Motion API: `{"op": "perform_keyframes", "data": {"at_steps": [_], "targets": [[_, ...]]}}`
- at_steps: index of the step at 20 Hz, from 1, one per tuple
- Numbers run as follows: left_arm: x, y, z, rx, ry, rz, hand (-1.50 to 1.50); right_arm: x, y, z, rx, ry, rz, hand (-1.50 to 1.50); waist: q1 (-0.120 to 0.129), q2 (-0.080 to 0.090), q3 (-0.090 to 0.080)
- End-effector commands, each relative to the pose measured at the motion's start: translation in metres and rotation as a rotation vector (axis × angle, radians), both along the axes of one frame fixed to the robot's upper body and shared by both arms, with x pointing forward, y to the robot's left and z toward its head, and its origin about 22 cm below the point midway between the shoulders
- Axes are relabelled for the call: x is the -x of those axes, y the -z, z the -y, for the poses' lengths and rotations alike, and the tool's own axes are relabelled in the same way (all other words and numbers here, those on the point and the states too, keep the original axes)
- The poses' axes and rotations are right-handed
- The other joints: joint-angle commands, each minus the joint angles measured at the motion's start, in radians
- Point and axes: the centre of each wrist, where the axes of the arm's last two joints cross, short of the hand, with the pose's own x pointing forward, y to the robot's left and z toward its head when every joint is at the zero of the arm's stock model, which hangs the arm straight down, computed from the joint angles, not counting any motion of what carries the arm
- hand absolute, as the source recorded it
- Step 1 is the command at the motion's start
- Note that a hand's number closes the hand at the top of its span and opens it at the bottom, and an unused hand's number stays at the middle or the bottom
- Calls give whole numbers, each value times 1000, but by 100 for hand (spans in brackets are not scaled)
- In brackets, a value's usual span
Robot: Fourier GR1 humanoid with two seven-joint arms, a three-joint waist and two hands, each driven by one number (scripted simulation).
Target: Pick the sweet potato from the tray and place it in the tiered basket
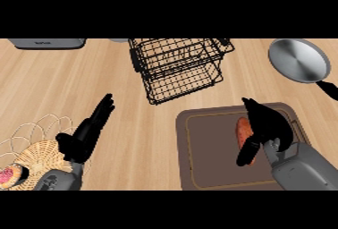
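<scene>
An orange-red sweet potato [243,129] lies on the brown tray [208,156] at the lower right. My right hand [267,125] is over it and hides its right side. The fingers point away from me, and the thumb [248,152] reaches down along the potato's near end. The fingers look nearly straight and not closed round it. The black wire tiered basket [178,67] stands at the top centre, beyond the tray. My left hand [86,134] rests open on the left with its fingers up, far from the tray.
A grey frying pan [299,60] with a black handle sits at the top right. A grey appliance [48,43] is at the top left edge. A wire and wicker bowl [30,152] holding a reddish item is at the lower left.
</scene>
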Motion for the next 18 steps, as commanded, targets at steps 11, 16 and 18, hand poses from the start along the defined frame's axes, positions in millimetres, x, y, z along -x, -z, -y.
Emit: {"op": "perform_keyframes", "data": {"at_steps": [11,16,18], "targets": [[-6,4,7,15,12,-1,0,19,51,-3,56,132,-87,-150,1,2,0],[5,12,-18,-11,8,-5,0,-2,56,26,36,153,-101,-150,7,3,0],[-2,-11,-3,-19,13,10,0,4,66,13,-14,120,-64,150,6,2,1]]}}
